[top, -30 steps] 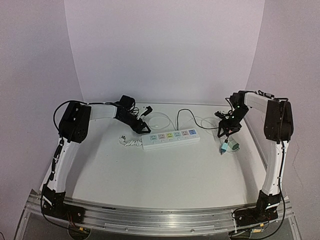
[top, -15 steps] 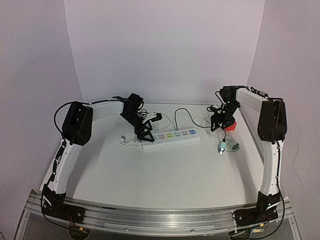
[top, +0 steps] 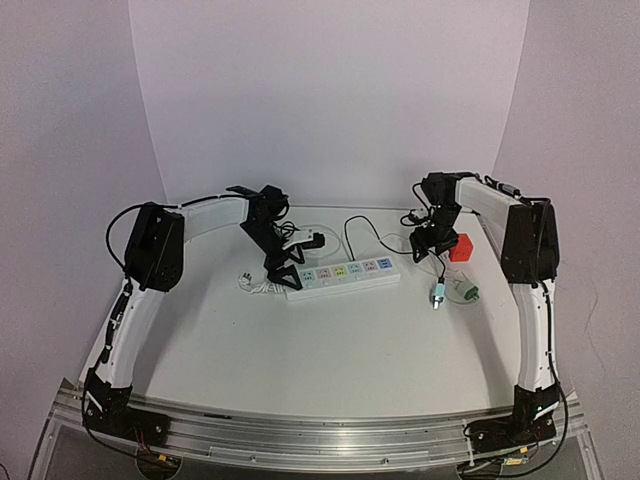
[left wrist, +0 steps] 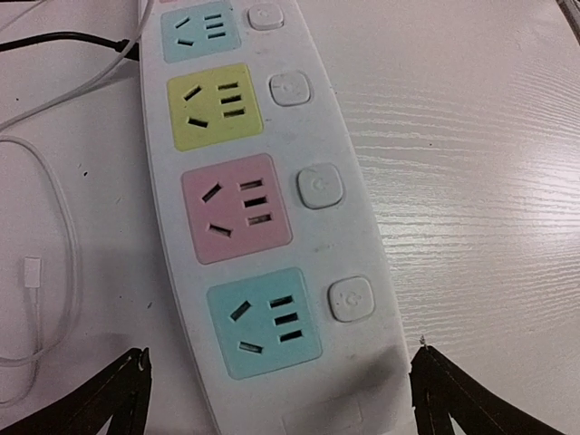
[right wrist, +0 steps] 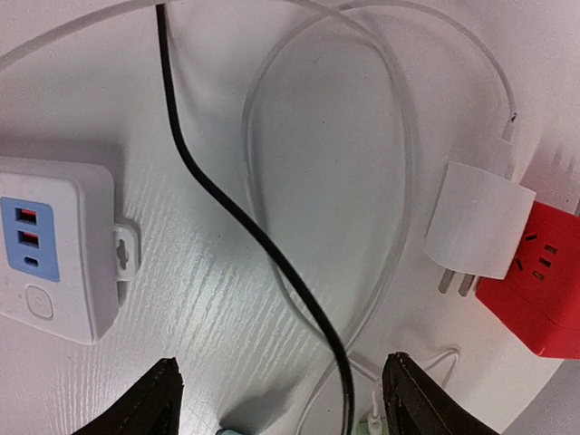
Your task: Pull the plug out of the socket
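Left wrist view: my left gripper [left wrist: 279, 355] is released, straddling the socket [left wrist: 263, 208] at frame centre, its visible outlets empty. My right gripper [right wrist: 281, 361] is likewise spread and empty. I judge that descending could snag the black cable [right wrist: 263, 240] and drag the socket.

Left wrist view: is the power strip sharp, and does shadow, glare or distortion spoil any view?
Left wrist: the long white plastic power strip is sharp but bowed by the wide lens, a soft shadow on its near end. Right wrist: the thin black cable is crisp, mild sheen on the white table. Top external: even light, no blur, outlets too small to read.
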Robot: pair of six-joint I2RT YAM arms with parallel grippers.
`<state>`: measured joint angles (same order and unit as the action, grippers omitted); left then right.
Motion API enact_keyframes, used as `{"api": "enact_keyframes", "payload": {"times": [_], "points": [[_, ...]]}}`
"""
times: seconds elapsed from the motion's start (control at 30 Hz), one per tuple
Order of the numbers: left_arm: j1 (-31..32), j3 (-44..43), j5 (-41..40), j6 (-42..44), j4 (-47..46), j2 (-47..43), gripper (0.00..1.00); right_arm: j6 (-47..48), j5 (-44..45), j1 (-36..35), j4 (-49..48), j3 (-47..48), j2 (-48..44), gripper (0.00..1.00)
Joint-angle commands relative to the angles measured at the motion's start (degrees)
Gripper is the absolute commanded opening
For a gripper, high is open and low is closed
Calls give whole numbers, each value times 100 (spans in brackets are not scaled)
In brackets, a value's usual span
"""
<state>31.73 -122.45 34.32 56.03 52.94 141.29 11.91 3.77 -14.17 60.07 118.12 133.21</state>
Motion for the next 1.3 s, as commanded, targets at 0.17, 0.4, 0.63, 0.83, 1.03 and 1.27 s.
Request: {"api": "enact_keyframes", "payload": {"times": [0.17, 0.4, 0.63, 0.83, 1.03, 1.27], "points": [[166, -218, -559, -147, 187, -189, 100, 46, 1166, -154, 41, 188, -162, 76], [380, 12, -778, -555, -111, -220, 100, 12, 1272, -265, 42, 149, -507, 77], [549, 664, -1419, -798, -554, -307, 100, -280, 840, -318, -6, -364, -1035, 77], [521, 1005, -2628, -677, -1392, -305, 99, -370, 811, -320, -125, -984, -1327, 77], [433, 1010, -3002, -543, -1805, -327, 99, -719, 275, -320, -173, -1539, -1769, 76], [382, 972, -2537, -737, -1557, -302, 98, -1854, 288, -312, -233, -2340, -2113, 72]]}}
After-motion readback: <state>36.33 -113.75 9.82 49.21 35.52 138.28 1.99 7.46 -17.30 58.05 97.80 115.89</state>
